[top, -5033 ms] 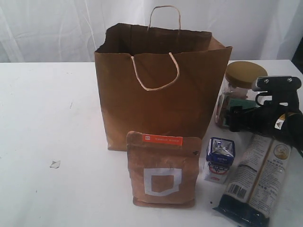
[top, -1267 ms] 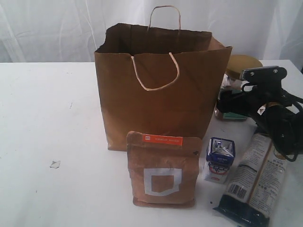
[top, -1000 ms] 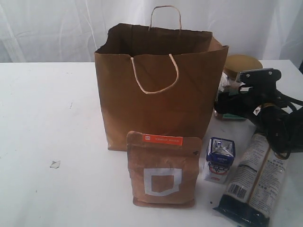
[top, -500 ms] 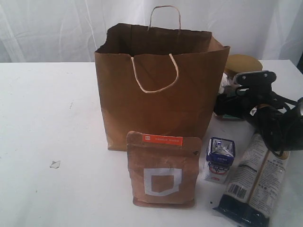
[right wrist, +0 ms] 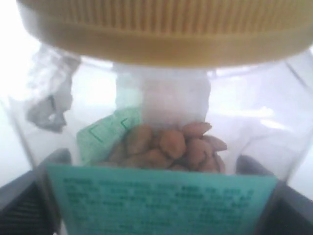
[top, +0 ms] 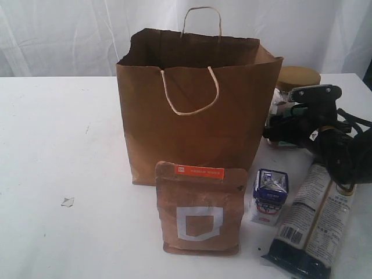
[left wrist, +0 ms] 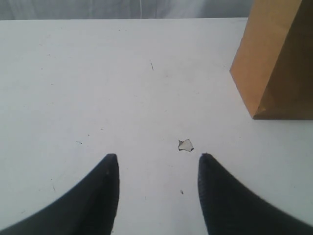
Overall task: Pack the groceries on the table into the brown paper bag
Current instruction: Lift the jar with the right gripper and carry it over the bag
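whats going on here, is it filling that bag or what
A two-arm robot is packing groceries into the brown paper bag, which stands open on the table. The right gripper straddles the gold-lidded clear jar beside the bag; whether it grips it yet is unclear. The left gripper hangs open over the table, holding nothing. The brown kraft pouch, blue-white carton and noodle packet sit unpacked in front.

White worktop (top: 58, 145), wide and flat, evenly lit. Behind it, pale white curtain (top: 70, 35) hanging in soft vertical folds across the back.
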